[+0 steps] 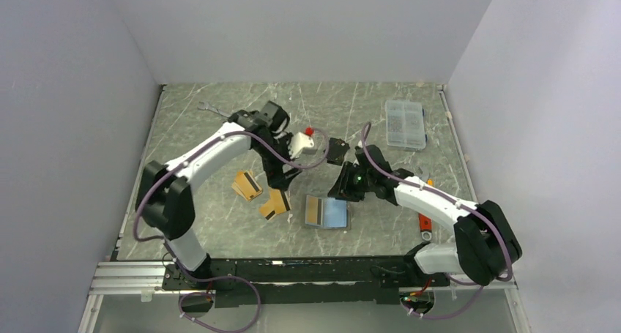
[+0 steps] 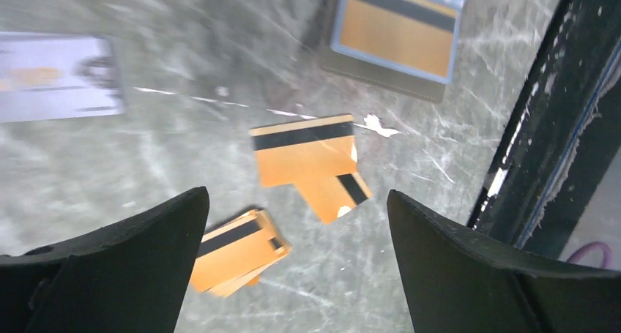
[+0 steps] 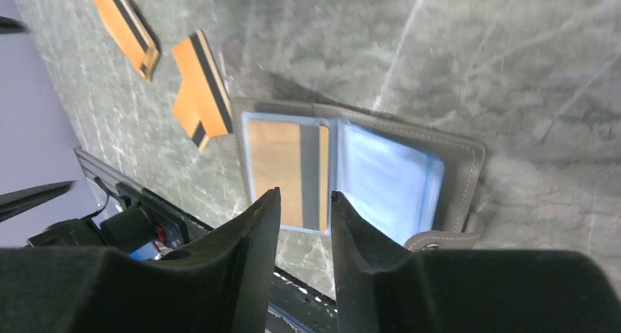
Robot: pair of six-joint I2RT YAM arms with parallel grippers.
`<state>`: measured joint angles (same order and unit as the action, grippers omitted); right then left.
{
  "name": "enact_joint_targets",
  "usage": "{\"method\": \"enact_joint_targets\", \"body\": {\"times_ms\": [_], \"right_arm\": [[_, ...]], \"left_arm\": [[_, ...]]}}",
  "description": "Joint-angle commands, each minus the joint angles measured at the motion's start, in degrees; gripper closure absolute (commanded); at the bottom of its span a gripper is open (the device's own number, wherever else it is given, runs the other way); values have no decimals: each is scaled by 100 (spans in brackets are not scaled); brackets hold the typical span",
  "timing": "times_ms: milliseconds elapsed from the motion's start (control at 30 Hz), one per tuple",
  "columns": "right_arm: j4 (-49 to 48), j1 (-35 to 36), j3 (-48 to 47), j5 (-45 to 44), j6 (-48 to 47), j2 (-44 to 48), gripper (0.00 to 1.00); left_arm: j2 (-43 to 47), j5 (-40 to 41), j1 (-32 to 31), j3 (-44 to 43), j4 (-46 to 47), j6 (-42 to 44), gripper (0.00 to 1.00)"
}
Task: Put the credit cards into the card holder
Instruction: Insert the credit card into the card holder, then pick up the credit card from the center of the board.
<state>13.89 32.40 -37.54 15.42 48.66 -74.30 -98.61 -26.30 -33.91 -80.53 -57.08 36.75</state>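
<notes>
Left claw [image 2: 296, 201] wide open, empty, above gold credit cards [image 2: 307, 154]. Only right wrist shows snap tab [image 3: 439, 239] on card holder [image 3: 469, 157]. Right claw [image 3: 305, 201] slightly parted, empty.

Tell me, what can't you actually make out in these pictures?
Print on the silver card: blurred, left wrist view.
Count of the stacked gold cards: overlapping, same view.
Near edge of the card holder: behind the right gripper, right wrist view.
Contents of the compartment box: too small, top view.
</notes>
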Motion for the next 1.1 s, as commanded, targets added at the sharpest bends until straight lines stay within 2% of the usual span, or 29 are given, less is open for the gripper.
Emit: {"method": "enact_joint_targets", "body": {"times_ms": [0, 67, 133, 167, 200, 233, 267, 300, 333, 400, 433, 467, 567, 667, 700, 767, 800, 867, 967, 1067], "right_arm": [[108, -239, -748, 53, -475, -114, 62], [115, -304, -1103, 15, -643, -272, 57], [213, -314, -1575, -76, -878, -529, 53], [231, -314, -1829, -96, -985, -688, 52], [236, -319, -2053, -88, -1090, -841, 50], [237, -314, -2261, -91, -1175, -1007, 49], [245, -328, -2477, -95, -1277, -1173, 48], [241, -327, -2651, -69, -1373, -1332, 48], [259, -324, -2852, -63, -1457, -1509, 48], [254, -340, -3254, -37, -1591, -1861, 47], [258, -351, -3422, -32, -1669, -2005, 47], [221, -368, -3554, -24, -1720, -2179, 47], [19, -433, -3877, 80, -1784, -2742, 46], [-57, -458, -4259, 254, -1822, -3242, 45], [-115, -455, -4354, 283, -1832, -3377, 44], [-177, -459, -4536, 261, -1853, -3651, 44], [-192, -459, -4653, 259, -1864, -3792, 44], [-170, -456, -4976, 229, -1901, -4073, 44], [-135, -455, -5388, 192, -1925, -4490, 44], [-130, -459, -5780, 152, -1928, -4925, 44]], "left_arm": [[816, 417, 188, -919, -391, 46, 0], [1078, 483, 559, -1227, -188, -257, 1], [1300, 540, 1020, -1126, 273, -541, 1], [1329, 446, 1266, -957, 449, -535, 7], [1225, 347, 1363, -915, 402, -421, 39], [1015, 236, 1396, -1021, 41, -307, 64], [723, -5, 1406, -1243, -421, -105, 74], [472, -154, 1420, -1502, -785, -20, 72], [310, -279, 1459, -1647, -892, -86, 65], [375, -281, 1520, -1576, -466, -336, 35], [504, -244, 1539, -1459, -119, -491, 8], [622, -205, 1594, -1332, 283, -685, 1], [400, -297, 1938, -1146, 1089, -1821, 1], [-922, -924, 2024, -2349, -13, -1582, 1], [-891, -809, 2051, -2206, 546, -1809, 1], [-476, -428, 2115, -1280, 2089, -2500, 1], [-425, -294, 2109, -1036, 2497, -2729, 1], [-905, -386, 2083, -1323, 2328, -2988, 1], [-2015, 6, 1984, -2670, 1254, -3023, 1], [-2297, 457, 1967, -2493, 1716, -3156, 1]]}}
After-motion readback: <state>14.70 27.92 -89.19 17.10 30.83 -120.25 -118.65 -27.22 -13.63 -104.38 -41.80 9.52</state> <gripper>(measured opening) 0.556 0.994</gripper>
